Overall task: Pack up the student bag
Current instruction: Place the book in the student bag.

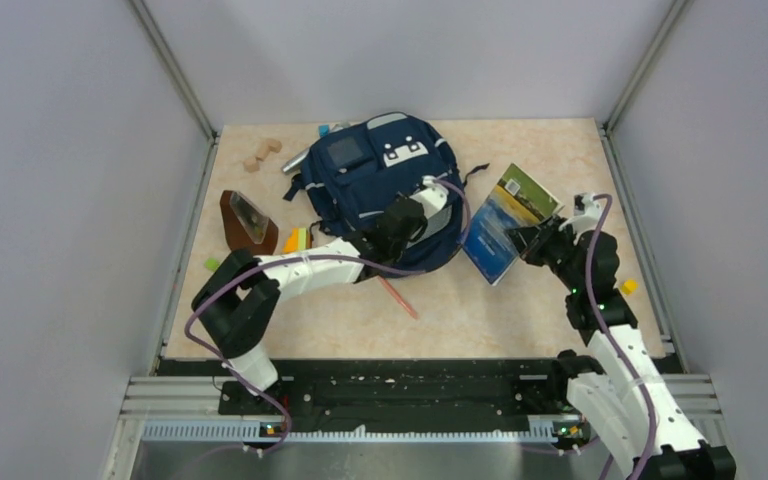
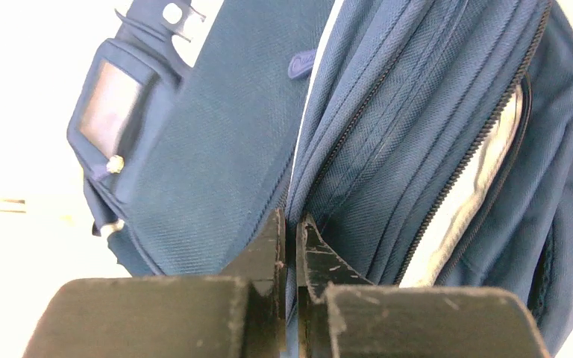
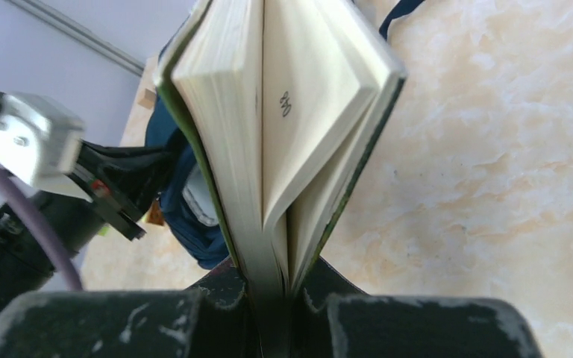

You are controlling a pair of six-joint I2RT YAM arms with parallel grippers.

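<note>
overhead view: large navy-blue fabric student bag with light grey stripes and a white patch lies flat at the far middle of the beige marble-patterned table. left gripper is over the middle of the bag. right gripper is just right of the bag, holding a paperback book with a blue-and-green landscape cover. from up here i cannot judge either grip.

left wrist view settles the left one: fingers pressed nearly together, a fold of blue bag fabric nipped between them, beside a zip line. this view also shows the main zip parted, with pale grey lining in the slit; interior hidden beyond that.

right wrist view: jaws clamped on the book's lower edge, pages fanned open above. bag and left arm sit in the background at left.

the overhead shows the loose items:
- pale wooden blocks at the far left
- a brown triangular piece left of the bag
- a small orange-yellow block by the left arm
- a thin pink pencil on the near side of the bag
- a little yellow cube at the right edge

plain grey walls on three sides.
</note>
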